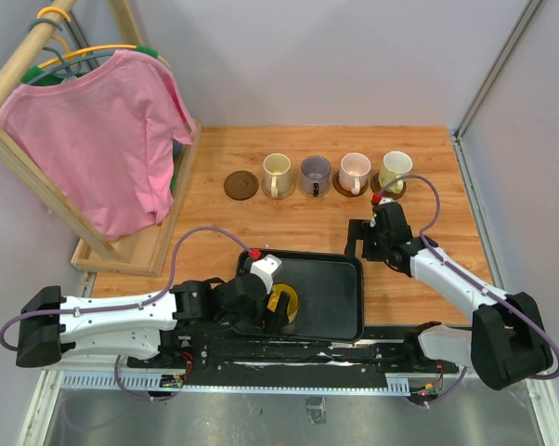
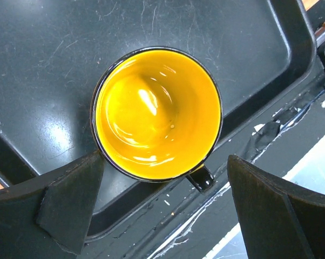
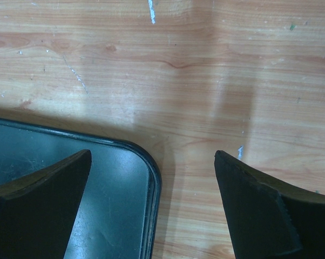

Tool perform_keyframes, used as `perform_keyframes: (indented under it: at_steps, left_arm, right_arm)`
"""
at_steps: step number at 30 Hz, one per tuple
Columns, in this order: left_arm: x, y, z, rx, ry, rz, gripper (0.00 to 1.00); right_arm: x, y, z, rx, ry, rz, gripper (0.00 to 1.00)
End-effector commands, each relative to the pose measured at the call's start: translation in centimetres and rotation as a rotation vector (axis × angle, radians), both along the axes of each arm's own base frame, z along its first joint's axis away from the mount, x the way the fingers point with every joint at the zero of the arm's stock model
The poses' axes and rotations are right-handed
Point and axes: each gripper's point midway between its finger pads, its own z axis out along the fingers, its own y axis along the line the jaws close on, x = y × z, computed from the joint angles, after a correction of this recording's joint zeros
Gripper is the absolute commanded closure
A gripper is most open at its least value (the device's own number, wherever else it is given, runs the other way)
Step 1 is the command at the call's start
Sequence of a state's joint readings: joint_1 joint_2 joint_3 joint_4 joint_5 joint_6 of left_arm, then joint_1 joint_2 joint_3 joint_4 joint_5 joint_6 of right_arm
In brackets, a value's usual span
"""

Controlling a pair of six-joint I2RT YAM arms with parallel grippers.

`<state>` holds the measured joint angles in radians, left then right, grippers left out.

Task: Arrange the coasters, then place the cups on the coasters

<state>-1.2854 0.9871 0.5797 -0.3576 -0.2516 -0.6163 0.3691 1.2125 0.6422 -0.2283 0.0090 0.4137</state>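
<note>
Grey walls point(image 1: 335, 56), wooden table point(image 1: 298, 218), clothes rack point(image 1: 136, 249)

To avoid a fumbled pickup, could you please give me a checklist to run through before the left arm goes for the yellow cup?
1. Left gripper open: ok, jaws wide.
2. Yellow cup upright in the black tray: ok.
3. Fingers low enough to grip: cannot tell.
4. Handle out of the fingers' way: ok, it points between them.
5. Bare coaster free: ok, left end of the row.
6. Right gripper clear: ok, open over the tray's corner.
</note>
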Motion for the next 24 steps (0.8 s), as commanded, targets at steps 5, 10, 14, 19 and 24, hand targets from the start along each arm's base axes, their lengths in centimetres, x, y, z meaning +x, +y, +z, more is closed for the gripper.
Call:
perform_keyframes:
  at_steps: [5,10,14,19,24]
  left_arm:
    - [-0.1,0.6,-2.4,0.048,0.006,0.031,0.00]
    - [0.5,1.2,-3.6,0.086,-0.006,0.081,0.00]
    - [1.4,1.9,-3.5,0.101,-0.043,0.124,0.00]
    - [2.1,2.3,-3.7,0.128,-0.077,0.141,0.05]
    - [2.7,2.2,-4.4,0.162,-0.111,0.136,0.25]
  right_arm:
    - [-0.7,0.5,0.2,0.058,-0.028,0.019,0.03]
    - [-0.7,0.7,0.6,0.071,-0.039,0.026,0.03]
    - [-0.9,0.6,0.4,0.069,-0.037,0.025,0.04]
    - [-1.0,0.7,0.2,0.077,-0.033,0.021,0.04]
    - [-0.9,0.8,0.1,0.085,-0.032,0.020,0.04]
